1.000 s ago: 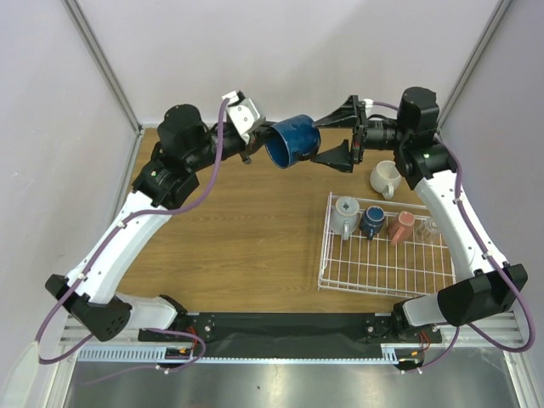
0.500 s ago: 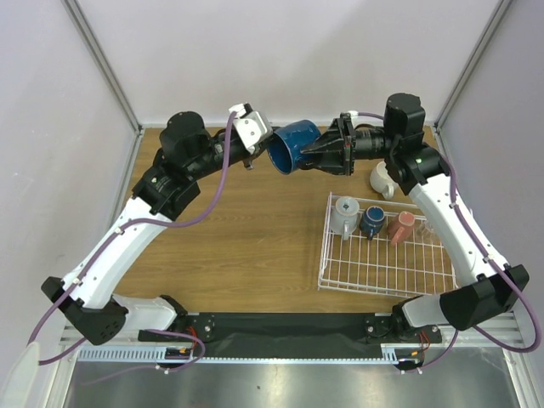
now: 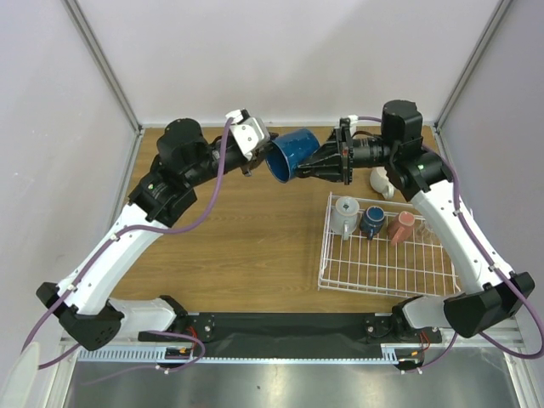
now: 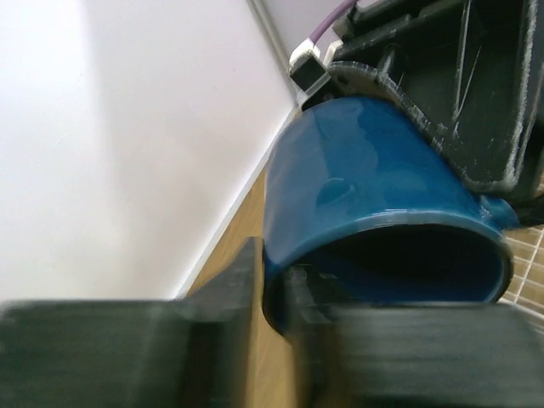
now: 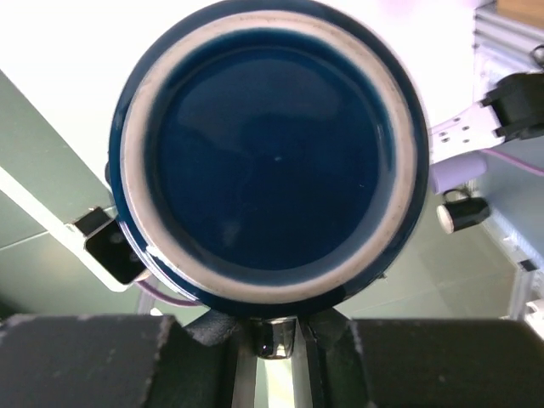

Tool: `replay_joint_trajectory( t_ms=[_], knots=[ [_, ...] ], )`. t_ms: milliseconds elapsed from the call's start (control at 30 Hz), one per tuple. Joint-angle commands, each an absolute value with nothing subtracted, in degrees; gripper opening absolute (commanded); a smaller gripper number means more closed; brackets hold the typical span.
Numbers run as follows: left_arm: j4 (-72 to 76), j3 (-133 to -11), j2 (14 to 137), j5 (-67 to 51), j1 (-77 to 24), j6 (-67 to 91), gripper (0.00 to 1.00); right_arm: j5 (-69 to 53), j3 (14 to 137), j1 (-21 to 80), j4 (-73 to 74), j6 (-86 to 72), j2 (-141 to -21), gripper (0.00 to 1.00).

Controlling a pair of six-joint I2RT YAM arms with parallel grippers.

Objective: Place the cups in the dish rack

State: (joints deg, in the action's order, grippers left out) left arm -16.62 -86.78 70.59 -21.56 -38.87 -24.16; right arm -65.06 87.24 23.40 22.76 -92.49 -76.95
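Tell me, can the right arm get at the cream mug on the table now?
Probably not yet. The right gripper looks closed on the blue mug, which the left gripper also holds aloft. The cream mug sits close, partly under that arm.

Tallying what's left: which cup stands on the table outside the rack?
The cream-white mug, standing just beyond the dish rack; the blue mug is held aloft, the rest sit inside.

Glossy glazed ceramic on the blue mug (image 3: pixel 291 154); scuffed matt black plastic on the right gripper (image 3: pixel 313 161); matt wood grain across the tabletop (image 3: pixel 246 229); smooth white coated wire for the rack (image 3: pixel 382 265)
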Motion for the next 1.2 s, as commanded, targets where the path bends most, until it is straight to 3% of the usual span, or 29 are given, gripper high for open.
replay_joint_trajectory(
  t_ms=[0, 67, 100, 200, 300, 467, 600, 767, 900, 1167],
  knots=[
    [-7.9, -85.9, 67.6, -23.0, -40.4, -22.1, 0.3, -63.3, 87.4, 24.2, 27.2, -88.3, -75.3, 0.0],
    [-7.9, -84.4, 66.7, -21.1, -40.4, -21.7, 0.49, -61.7, 88.0, 23.8, 31.6, -85.9, -75.0, 0.0],
    [-8.3, -83.8, 66.4, -20.0, -40.3, -21.3, 0.73, -61.2, 88.3, 22.9, 33.2, -83.3, -74.7, 0.0],
    [-8.5, -80.6, 64.1, -14.4, -40.3, -21.0, 0.91, -58.1, 90.5, 20.1, 42.6, -75.7, -74.1, 0.0],
    [-8.0, -75.9, 60.2, -5.4, -40.3, -19.2, 0.99, -53.7, 92.7, 17.8, 53.1, -69.8, -73.1, 0.0],
    [-9.7, -71.9, 52.7, 12.2, -40.3, -13.0, 1.0, -41.0, 97.9, 10.8, 74.9, -56.4, -72.2, 0.0],
    [-18.5, -74.6, 50.2, 17.0, -40.3, -3.4, 1.0, -21.3, 99.3, 8.6, 87.1, -56.4, -69.9, 0.0],
    [-26.1, -76.6, 48.3, 17.1, -40.3, 2.8, 1.0, -6.2, 89.7, 8.0, 87.0, -59.9, -62.6, 0.0],
    [-30.3, -76.8, 46.5, 14.4, -40.3, 4.7, 1.0, -3.1, 79.6, 7.8, 87.1, -64.5, -55.7, 0.0],
    [-35.4, -78.6, 43.1, 10.6, -40.4, 4.8, 1.0, 6.4, 73.4, 7.6, 87.2, -64.5, -52.8, 0.0]
  ],
)
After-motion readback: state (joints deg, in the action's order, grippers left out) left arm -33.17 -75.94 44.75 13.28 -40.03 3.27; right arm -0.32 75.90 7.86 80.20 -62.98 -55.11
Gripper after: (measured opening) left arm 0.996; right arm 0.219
